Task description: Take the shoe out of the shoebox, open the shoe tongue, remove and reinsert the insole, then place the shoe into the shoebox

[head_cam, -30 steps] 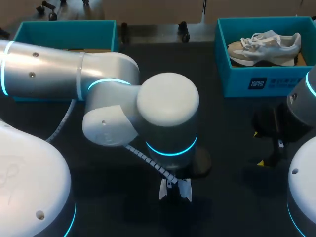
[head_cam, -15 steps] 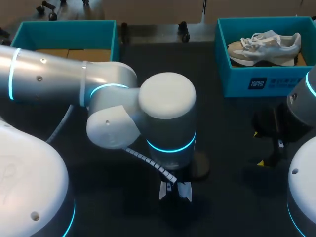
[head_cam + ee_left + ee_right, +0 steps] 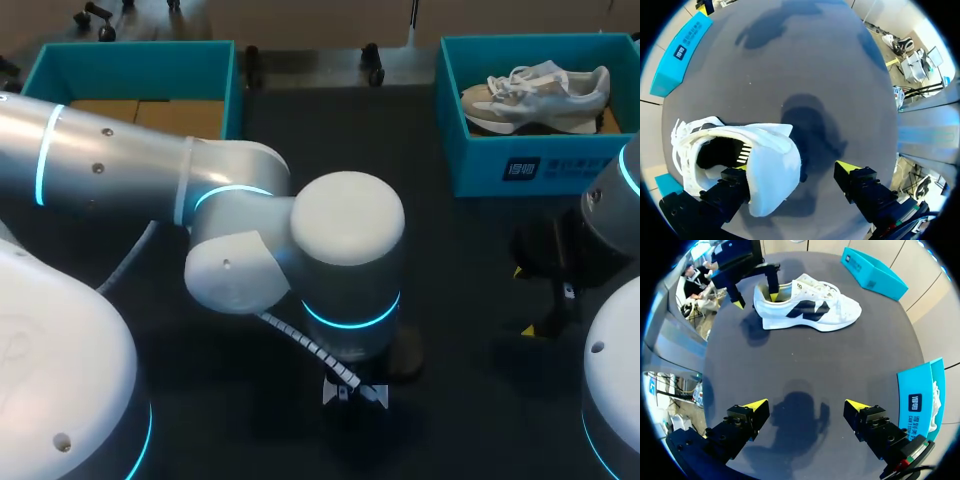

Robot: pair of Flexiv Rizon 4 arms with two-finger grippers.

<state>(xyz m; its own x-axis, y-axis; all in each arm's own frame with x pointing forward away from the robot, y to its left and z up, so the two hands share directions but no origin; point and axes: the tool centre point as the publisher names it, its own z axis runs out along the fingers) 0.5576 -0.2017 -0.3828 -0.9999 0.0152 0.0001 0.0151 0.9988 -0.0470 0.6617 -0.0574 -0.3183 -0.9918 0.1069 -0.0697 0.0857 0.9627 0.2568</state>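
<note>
A white shoe (image 3: 807,302) with a black side mark lies on its sole on the dark table, outside the boxes. In the left wrist view its heel (image 3: 772,170) faces my left gripper (image 3: 795,170), which is open. One finger (image 3: 735,182) is down inside the shoe's opening and the other finger (image 3: 857,182) stands clear of the heel. The right wrist view shows that same left gripper (image 3: 756,300) at the heel. My right gripper (image 3: 806,407) hangs open over bare table, well short of the shoe. In the head view my left arm (image 3: 340,250) hides all but a bit of the shoe (image 3: 355,393).
A teal shoebox (image 3: 520,170) at the back right holds a second, grey-white shoe (image 3: 535,95). Another teal shoebox (image 3: 130,60) stands at the back left. My right arm (image 3: 610,220) stays at the table's right edge.
My left arm has shifted slightly right and lower over the shoe, and less of the white heel shows beneath it. The right arm has not moved.
</note>
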